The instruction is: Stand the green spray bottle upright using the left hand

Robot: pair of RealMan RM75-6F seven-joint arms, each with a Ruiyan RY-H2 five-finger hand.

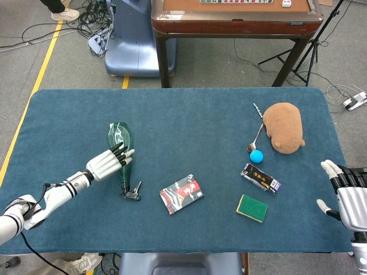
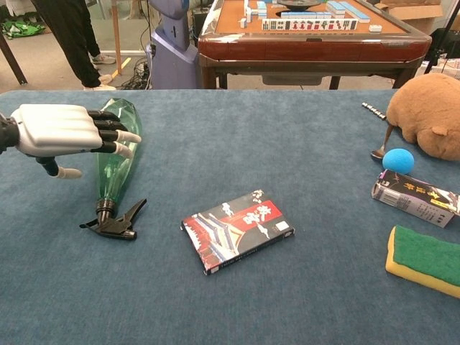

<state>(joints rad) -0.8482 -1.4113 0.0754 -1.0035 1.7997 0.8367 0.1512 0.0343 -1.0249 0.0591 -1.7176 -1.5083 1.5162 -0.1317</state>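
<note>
The green spray bottle [image 1: 120,143] [image 2: 117,162] lies on its side on the blue table [image 1: 189,120], its black trigger head [image 1: 132,192] [image 2: 115,223] pointing toward the front edge. My left hand [image 1: 106,162] [image 2: 68,131] hovers low at the bottle's left side, fingers reaching to its body and the thumb hanging on the near side; nothing is gripped. My right hand [image 1: 346,192] hovers open at the table's right edge, far from the bottle, and only the head view shows it.
A card box [image 1: 181,193] [image 2: 238,229] lies right of the bottle. Farther right are a brown plush [image 1: 284,127], a blue ball [image 1: 256,156], a spoon [image 1: 256,137], a dark packet [image 1: 260,177] and a green sponge [image 1: 252,207]. A mahjong table [image 1: 235,17] stands behind.
</note>
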